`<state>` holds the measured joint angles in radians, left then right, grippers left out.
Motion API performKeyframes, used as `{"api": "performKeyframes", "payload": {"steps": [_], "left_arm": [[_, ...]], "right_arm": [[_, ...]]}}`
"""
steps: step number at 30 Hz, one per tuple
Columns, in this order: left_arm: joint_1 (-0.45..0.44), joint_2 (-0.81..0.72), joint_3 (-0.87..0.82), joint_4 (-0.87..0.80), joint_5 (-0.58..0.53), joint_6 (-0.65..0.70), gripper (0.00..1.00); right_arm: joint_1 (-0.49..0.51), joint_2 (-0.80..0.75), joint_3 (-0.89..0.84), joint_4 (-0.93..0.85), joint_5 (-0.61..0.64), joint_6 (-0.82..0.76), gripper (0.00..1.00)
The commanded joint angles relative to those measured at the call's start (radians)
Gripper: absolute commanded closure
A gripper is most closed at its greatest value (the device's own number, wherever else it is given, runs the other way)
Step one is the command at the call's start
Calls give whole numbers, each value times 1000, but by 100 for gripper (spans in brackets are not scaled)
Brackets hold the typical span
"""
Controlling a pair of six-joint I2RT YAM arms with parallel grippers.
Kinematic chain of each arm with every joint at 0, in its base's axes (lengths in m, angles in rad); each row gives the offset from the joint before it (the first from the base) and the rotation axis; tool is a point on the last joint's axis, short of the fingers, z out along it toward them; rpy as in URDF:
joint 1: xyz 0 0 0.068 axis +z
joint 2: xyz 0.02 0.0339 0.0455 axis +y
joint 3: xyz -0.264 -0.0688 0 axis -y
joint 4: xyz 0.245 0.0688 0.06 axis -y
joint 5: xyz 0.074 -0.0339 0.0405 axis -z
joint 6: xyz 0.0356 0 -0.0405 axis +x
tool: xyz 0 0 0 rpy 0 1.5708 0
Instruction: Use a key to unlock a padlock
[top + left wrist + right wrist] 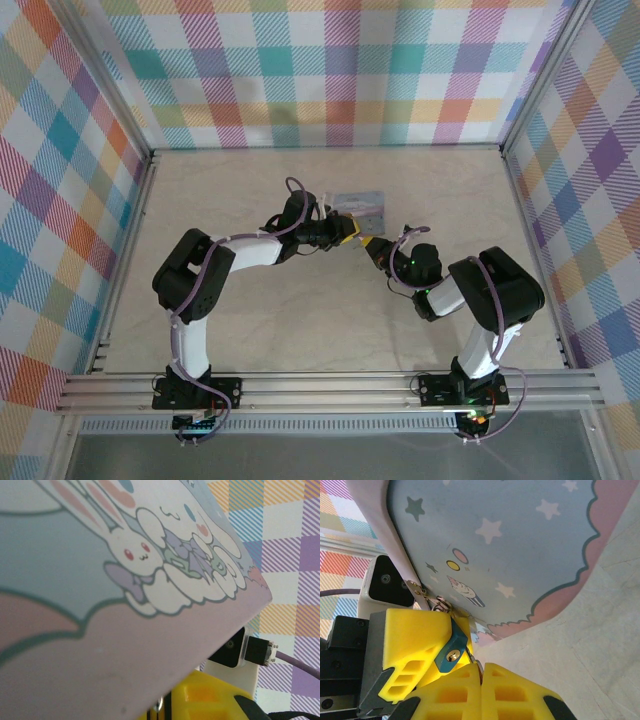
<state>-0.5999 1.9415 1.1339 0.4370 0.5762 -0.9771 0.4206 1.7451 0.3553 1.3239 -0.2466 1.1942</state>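
Pale marbled tabletop (300, 320) (plaid walls (60, 200))

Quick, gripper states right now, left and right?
Left gripper: closed on the padlock.
Right gripper: closed; cannot tell whether it pinches the key.

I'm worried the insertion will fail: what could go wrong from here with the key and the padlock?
1. The key is a thin sliver at the tip of the shut right gripper. It looks to sit beside the padlock keyhole, so it may miss or jam.
2. The left gripper pinches the padlock by one edge, so a push could twist it.
3. The padlock hangs on the tin box, so a tug could drag the tin.
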Motion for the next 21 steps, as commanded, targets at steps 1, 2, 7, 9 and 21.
{"api": "performKeyframes", "payload": {"steps": [1,2,7,9,21], "left_arm": [[5,-10,-8,92,31,-10,100],[5,-9,-8,96,31,-12,100],[6,-5,-10,104,34,-17,100],[6,-4,-10,104,34,-18,100],[9,-6,-22,116,40,-26,100]], "right_arm": [[13,-11,-4,83,-6,11,100],[14,-13,-4,83,-8,11,100],[17,-23,-20,83,2,12,100],[17,-28,-29,83,11,9,100],[18,-56,-45,83,28,-1,100]]}}
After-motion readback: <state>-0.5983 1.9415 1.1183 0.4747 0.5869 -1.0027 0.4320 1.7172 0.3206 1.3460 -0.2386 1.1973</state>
